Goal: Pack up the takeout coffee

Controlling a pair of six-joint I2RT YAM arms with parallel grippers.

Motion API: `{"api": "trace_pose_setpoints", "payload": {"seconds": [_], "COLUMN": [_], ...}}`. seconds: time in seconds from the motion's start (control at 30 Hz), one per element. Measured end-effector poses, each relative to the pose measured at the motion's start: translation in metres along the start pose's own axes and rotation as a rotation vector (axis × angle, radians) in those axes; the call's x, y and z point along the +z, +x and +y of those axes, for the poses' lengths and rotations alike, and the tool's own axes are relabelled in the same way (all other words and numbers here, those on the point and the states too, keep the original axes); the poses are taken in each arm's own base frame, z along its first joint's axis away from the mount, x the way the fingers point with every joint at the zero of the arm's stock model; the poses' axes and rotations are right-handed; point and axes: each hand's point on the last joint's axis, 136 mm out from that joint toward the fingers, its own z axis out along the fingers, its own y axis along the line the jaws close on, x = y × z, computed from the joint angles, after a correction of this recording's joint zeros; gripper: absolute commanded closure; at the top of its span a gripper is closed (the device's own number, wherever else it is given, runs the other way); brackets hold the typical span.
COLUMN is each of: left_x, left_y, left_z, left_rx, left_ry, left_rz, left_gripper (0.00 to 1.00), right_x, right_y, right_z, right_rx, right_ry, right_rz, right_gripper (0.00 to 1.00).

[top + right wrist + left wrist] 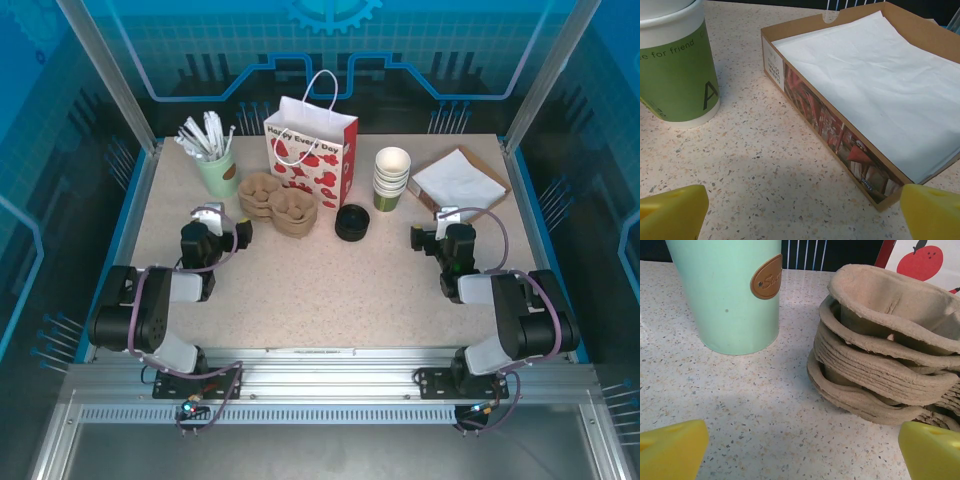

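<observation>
The takeout coffee, a lidded green cup, is out of view. A stack of lidless green-and-white cups [392, 178] stands at the back right of centre, and its lowest cup [677, 65] rises at the left of the right wrist view. A neat stack of black lids [351, 222] lies mid-table. The red-and-white paper bag [311, 150] stands upright at the back. My left gripper [222, 225] [805, 450] is open over bare table, just short of the pulp cup carriers [880, 350]. My right gripper [440, 228] [805, 210] is open too, between the cup stack and the napkin tray [840, 130].
A mint cup [215, 168] [725, 295] holding white utensils stands at the back left. The stacked pulp carriers [278, 203] sit beside it. The cardboard tray of white napkins [460, 180] lies at the back right. Speckled tabletop [330, 290] stretches between the arms.
</observation>
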Motion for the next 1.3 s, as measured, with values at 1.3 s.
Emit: {"api": "trace_pose_setpoints", "payload": {"seconds": [1.3], "left_x": [-0.029], "left_y": [-0.038], "left_z": [-0.004], "left_rx": [-0.038], "left_ry": [-0.014], "left_rz": [-0.035], "left_gripper": [0.01], "right_x": [-0.037], "right_y": [-0.06], "right_z": [-0.017], "right_rx": [0.103], "right_ry": [0.061], "right_rz": [-0.052], "right_gripper": [0.0]}}
